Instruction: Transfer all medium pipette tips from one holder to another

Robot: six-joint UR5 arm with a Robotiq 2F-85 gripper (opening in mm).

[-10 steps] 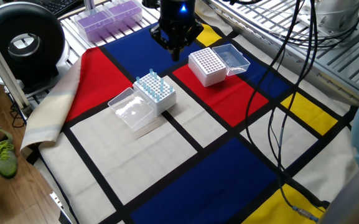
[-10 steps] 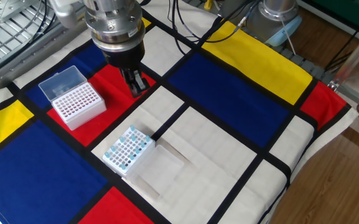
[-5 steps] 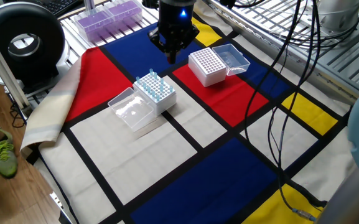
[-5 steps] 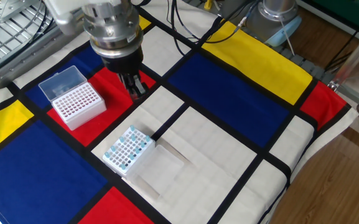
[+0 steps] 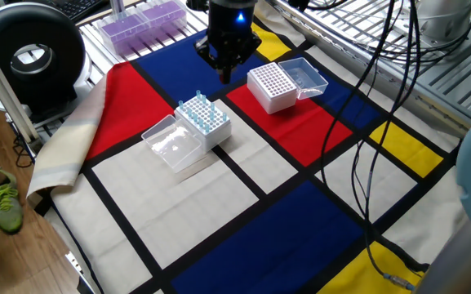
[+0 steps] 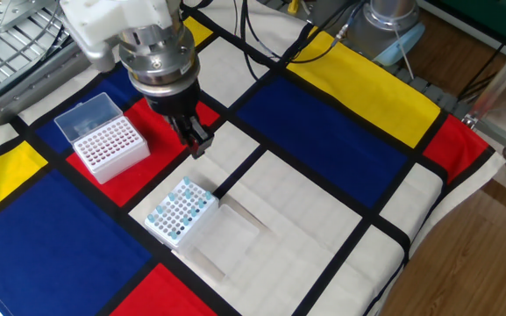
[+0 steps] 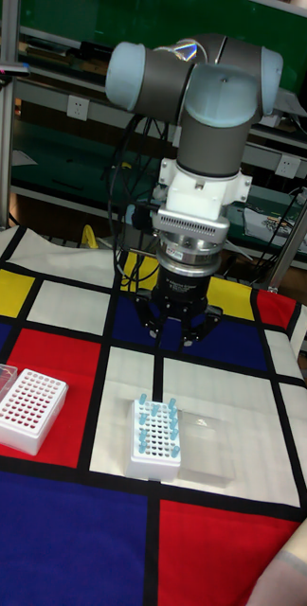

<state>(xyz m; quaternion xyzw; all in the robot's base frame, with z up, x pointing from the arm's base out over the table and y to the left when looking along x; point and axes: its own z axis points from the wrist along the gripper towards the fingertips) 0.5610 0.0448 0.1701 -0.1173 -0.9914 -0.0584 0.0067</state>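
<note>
Medium pipette tips [image 7: 156, 418] are seated upright in the white rack [image 7: 155, 448] on a white cloth panel, blue tops up, long axis vertical. Gripper [image 7: 182, 343] is held above, jaws spread, nothing gripped.

Checked cloth [image 6: 323, 114], two racks [image 6: 180, 213] (lids open)

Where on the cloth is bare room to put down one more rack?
Free: the large white panel and blue panel in front of the rack with tips. Crowded: between that rack and the empty rack, where the hand hangs.
</note>
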